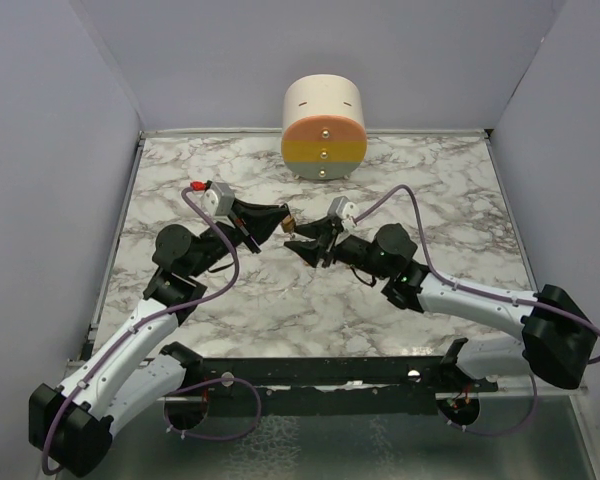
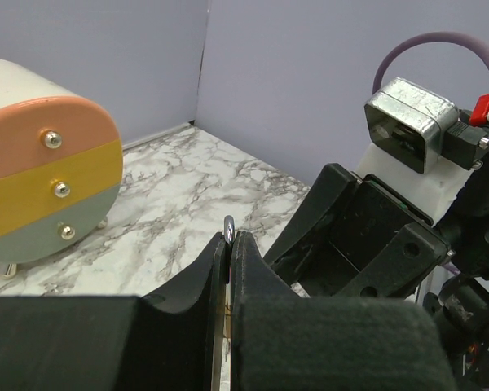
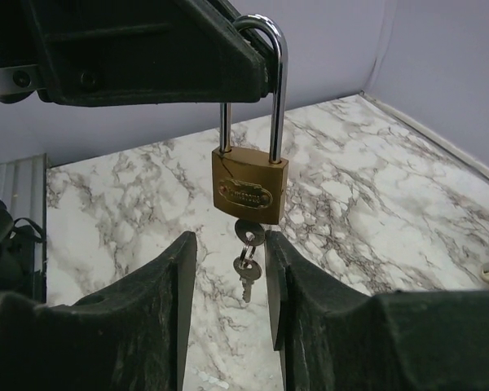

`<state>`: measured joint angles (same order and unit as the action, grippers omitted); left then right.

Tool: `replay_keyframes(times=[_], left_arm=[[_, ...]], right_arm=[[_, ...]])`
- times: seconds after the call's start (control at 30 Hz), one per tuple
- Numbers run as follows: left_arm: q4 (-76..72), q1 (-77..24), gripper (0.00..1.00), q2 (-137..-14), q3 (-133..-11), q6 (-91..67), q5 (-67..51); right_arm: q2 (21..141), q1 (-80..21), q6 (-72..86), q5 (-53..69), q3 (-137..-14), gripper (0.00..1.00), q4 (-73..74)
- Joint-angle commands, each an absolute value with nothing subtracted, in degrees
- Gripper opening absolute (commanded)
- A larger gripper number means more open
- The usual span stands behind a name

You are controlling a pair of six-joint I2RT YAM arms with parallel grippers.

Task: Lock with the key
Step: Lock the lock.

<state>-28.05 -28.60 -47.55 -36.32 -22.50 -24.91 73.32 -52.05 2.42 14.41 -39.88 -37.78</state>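
A brass padlock (image 3: 248, 189) hangs above the table by its steel shackle (image 3: 273, 81), with my left gripper (image 2: 230, 236) shut on that shackle. Only the shackle's tip (image 2: 228, 226) shows between the closed fingers in the left wrist view. A key (image 3: 250, 232) sits in the underside of the padlock, and a second key (image 3: 246, 277) dangles from it on a ring. My right gripper (image 3: 230, 240) is open just below the padlock, one finger on each side of the inserted key and not pinching it. From above, both grippers (image 1: 280, 222) (image 1: 305, 240) meet at the padlock (image 1: 289, 222) over mid-table.
A round-sided cabinet (image 1: 324, 128) with three stacked drawer fronts in pink, yellow and grey stands at the back centre of the marble table (image 1: 430, 200). Grey walls close in the back and both sides. The right wrist camera housing (image 2: 407, 122) sits close to my left gripper.
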Motion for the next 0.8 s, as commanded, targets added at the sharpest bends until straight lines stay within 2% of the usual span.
replay_keyframes(times=[0.0,0.03,0.1,0.13,0.77], left_arm=[[-30.3,-28.3,0.0,-46.8,-37.2,-23.8,-26.4],[-30.3,-28.3,0.0,-46.8,-37.3,-24.0,-26.5],[-30.4,-28.3,0.0,-46.5,-37.3,-24.1,-26.5],[-30.4,-28.3,0.0,-46.2,-37.3,-24.1,-26.3],[-32.1,-28.1,0.0,-46.1,-40.9,-21.4,-18.2]], right_arm=[[75.7,-51.9,4.5,17.8,-42.2,0.35,-42.5],[76.2,-51.9,4.6,17.5,-42.4,0.3,-42.6],[77.0,-51.9,4.9,16.7,-43.0,0.08,-42.5],[77.2,-51.9,5.0,16.2,-43.2,0.02,-42.6],[80.6,-52.4,7.4,19.1,-38.2,0.01,-42.9]])
